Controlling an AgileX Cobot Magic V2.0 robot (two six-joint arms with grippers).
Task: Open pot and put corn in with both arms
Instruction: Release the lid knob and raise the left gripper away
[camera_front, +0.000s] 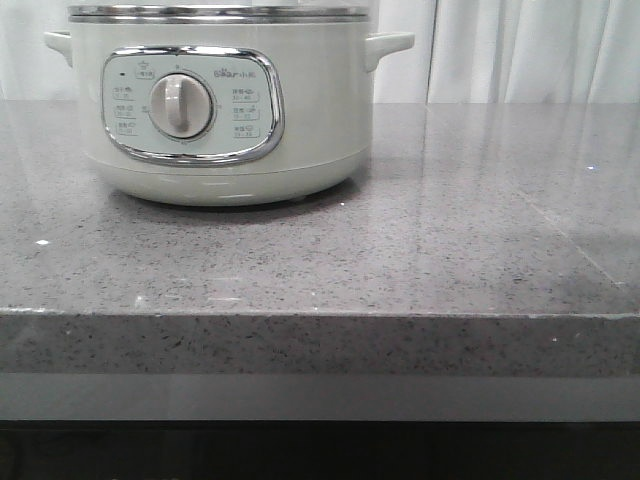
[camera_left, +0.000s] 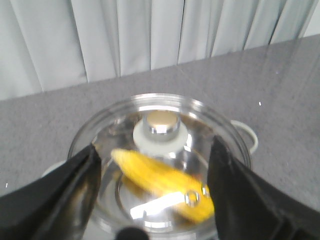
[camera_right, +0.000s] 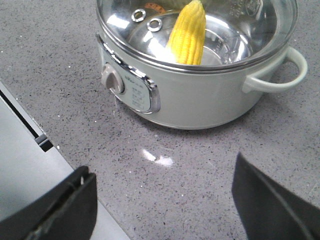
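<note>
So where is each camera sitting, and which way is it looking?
Front view: low at the counter's edge, facing forward at the pot and its dial; no part of the robot shows.
Left wrist view: above the pot, looking down through the glass lid at the corn; both dark fingers show.
Right wrist view: over the counter beside the pot, looking down at it; two dark fingertips show.
Shared: all three see the pot; both wrist views see the corn.

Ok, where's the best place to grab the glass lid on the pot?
Grip the round knob at the centre of the lid, coming straight down from above. It stands proud, while the glass dome around it is smooth and likely too wide to pinch.
</note>
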